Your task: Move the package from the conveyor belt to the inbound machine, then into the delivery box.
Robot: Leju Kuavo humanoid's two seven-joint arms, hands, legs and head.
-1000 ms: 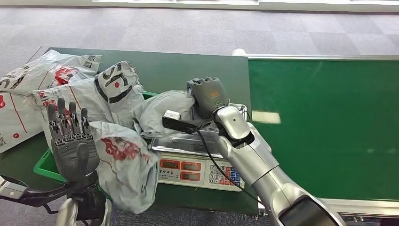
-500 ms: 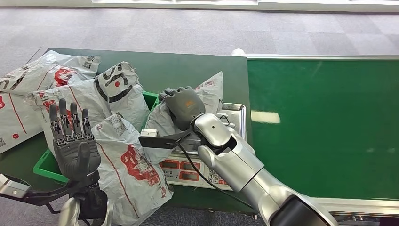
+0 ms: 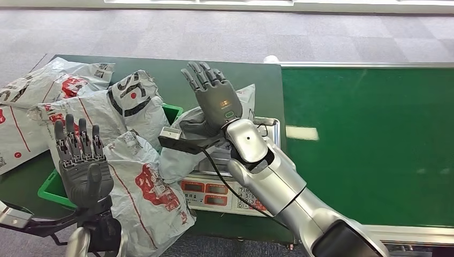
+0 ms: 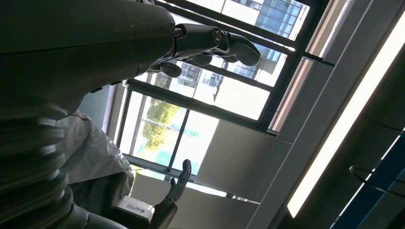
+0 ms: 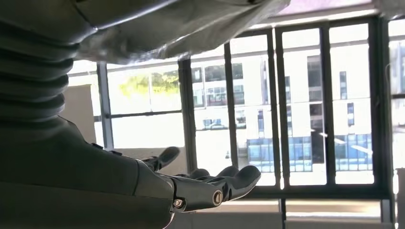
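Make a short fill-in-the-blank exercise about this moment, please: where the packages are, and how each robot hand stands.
1. The right robot hand is raised with its fingers spread, so it is ____.
2. The grey package beside it leans between the scale and the ____ crate.
3. The conveyor belt carries ____ packages.
4. The left robot hand is upright and holds ____.

Missing words: open; green; no; nothing

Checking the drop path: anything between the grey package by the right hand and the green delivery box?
Yes. The green box is heaped with other packages, so only bits of rim show. The grey package lies half on the scale, beside the raised right hand.
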